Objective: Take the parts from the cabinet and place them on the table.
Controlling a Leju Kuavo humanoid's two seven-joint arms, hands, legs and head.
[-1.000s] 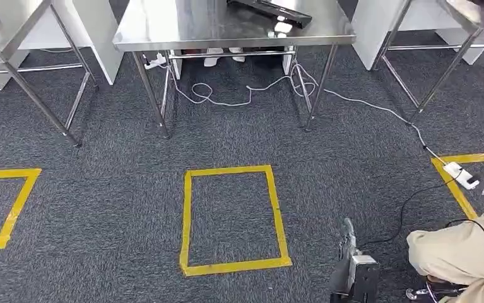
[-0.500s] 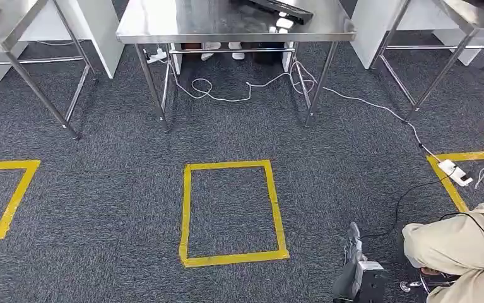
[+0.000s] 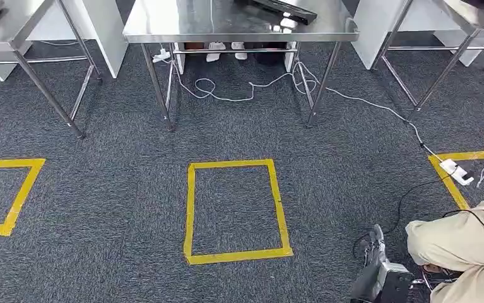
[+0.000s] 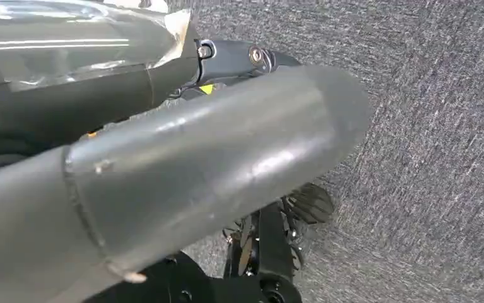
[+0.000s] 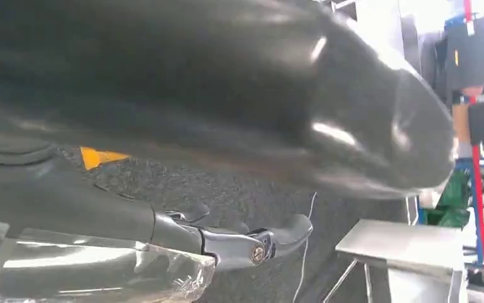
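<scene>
A steel table point(image 3: 163, 30) stands ahead at the far side of the carpet, with a flat dark object point(image 3: 278, 9) on its top. My right hand point(image 3: 378, 273) hangs low at the lower right of the head view, above the carpet. In the right wrist view the right hand point(image 5: 226, 113) shows a thick thumb and straight dark fingers point(image 5: 271, 238) with nothing between them. My left hand point(image 4: 182, 158) also hangs over the carpet, its fingers point(image 4: 239, 58) straight and holding nothing. No part lies in either hand.
A yellow tape rectangle point(image 3: 234, 165) marks the carpet in front of the table. More steel tables point(image 3: 12, 25) stand left and right. A crouching person in beige point(image 3: 466, 246) is beside my right hand. A white cable point(image 3: 365, 104) runs to a power strip point(image 3: 459, 172).
The camera has moved: the whole floor scene shifted slightly right and the tables slid upward. My right hand swung to the right in the head view.
</scene>
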